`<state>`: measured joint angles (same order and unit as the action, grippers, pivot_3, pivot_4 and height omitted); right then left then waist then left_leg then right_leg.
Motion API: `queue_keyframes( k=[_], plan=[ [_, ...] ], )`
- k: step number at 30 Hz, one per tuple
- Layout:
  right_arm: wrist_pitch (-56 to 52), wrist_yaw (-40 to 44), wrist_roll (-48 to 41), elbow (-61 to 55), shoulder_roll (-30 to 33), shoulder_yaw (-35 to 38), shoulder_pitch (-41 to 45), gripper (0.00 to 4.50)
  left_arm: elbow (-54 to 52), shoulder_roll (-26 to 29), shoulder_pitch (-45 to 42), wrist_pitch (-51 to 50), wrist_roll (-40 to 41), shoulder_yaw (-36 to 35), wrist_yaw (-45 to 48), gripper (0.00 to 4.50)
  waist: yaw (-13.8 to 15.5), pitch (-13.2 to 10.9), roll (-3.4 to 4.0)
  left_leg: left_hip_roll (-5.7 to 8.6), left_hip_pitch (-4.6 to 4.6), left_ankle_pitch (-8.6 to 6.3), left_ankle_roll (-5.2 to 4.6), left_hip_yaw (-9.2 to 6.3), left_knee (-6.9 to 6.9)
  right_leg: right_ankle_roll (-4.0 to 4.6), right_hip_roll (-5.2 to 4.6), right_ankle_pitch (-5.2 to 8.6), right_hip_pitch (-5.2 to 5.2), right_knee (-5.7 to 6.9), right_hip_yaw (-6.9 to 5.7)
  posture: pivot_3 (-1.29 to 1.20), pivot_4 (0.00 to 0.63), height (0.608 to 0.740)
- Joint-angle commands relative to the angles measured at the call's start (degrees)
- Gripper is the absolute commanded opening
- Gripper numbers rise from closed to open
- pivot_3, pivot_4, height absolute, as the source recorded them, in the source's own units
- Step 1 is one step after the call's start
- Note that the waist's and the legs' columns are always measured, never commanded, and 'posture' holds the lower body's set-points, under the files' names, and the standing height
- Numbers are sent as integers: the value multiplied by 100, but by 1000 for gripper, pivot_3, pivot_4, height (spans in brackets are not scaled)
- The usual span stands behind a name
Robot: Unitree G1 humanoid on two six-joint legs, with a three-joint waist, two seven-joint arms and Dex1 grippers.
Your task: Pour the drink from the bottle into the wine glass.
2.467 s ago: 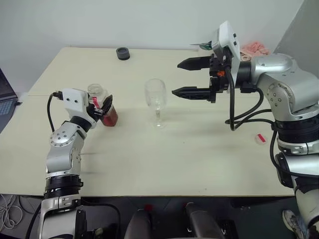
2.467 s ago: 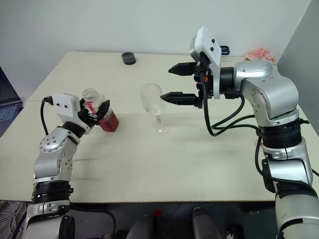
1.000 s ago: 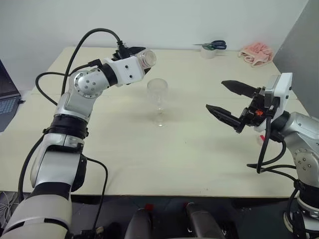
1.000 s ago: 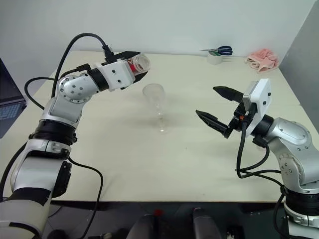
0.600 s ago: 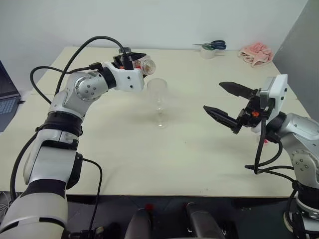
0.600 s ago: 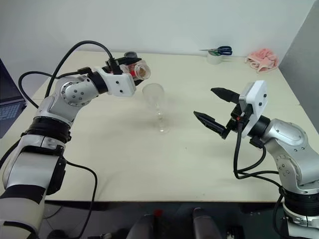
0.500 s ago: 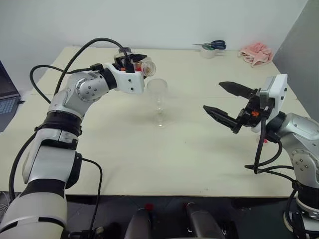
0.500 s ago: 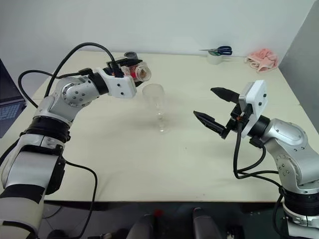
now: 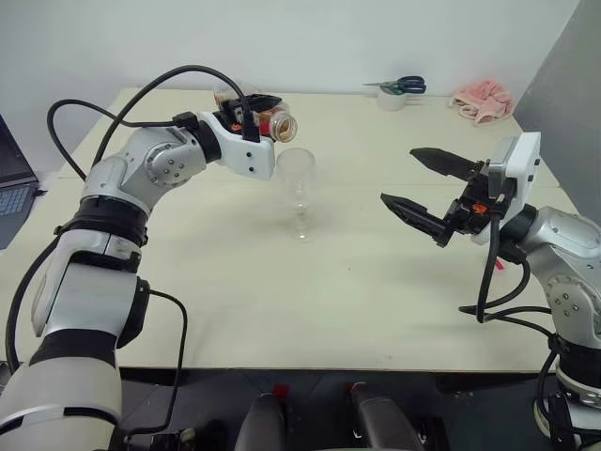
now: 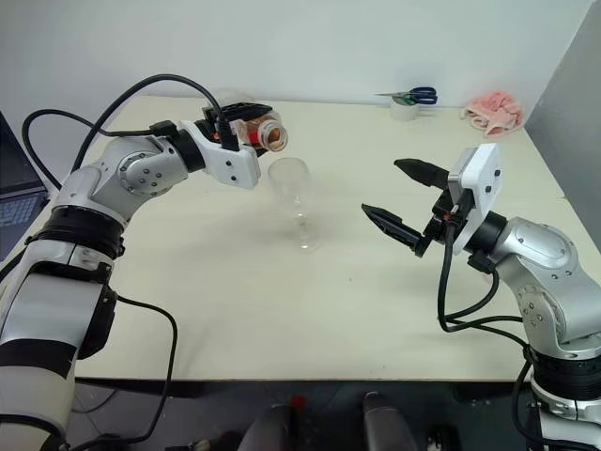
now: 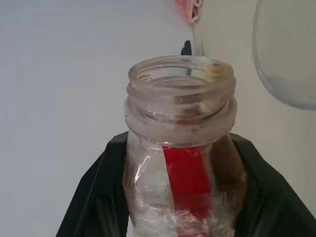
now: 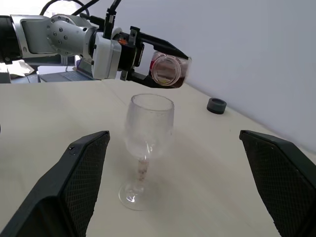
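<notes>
My left gripper (image 9: 261, 115) is shut on the bottle (image 9: 272, 123), a clear plastic one with a red label strip (image 11: 186, 173) and no cap. The bottle lies nearly level. Its open mouth (image 12: 166, 68) points at the wine glass (image 9: 298, 183) from just above and left of the rim. The amber drink (image 12: 177, 79) pools along the bottle's lower side near the neck. The wine glass stands upright mid-table. To its right, well apart from it, my right gripper (image 9: 399, 177) hangs open, with both black fingers (image 12: 74, 182) aimed toward the glass.
Scissors (image 9: 404, 85), a tape roll (image 9: 390, 99) and a pink cloth (image 9: 481, 101) lie at the table's far right. A small black round piece (image 12: 216, 104) sits near the back edge. A laptop (image 9: 9, 193) shows at the left edge.
My left gripper lifted the bottle off the table to beside the glass rim, then rolled, tipping the mouth further toward the glass. My right gripper drew back from the glass and now holds still.
</notes>
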<state>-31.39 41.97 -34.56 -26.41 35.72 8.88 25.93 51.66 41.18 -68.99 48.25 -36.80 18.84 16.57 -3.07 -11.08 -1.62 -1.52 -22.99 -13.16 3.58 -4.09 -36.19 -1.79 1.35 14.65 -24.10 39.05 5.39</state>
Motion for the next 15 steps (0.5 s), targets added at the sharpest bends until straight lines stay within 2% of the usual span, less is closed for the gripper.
queue_keyframes(
  k=[1,15],
  plan=[
    [170,-27,-13,-94,-3,39,137,4500,-36,117,-314,95,-28,-40,-233,2157,0,0,0,0,0,0,0,0,0,0,0,0,0,0,-1,0,150,740],
    [216,-85,-8,-146,30,12,101,4500,67,221,-506,243,-494,166,-805,2157,0,0,0,1,1,0,0,1,0,0,-1,0,1,2,0,0,150,740]
  ],
)
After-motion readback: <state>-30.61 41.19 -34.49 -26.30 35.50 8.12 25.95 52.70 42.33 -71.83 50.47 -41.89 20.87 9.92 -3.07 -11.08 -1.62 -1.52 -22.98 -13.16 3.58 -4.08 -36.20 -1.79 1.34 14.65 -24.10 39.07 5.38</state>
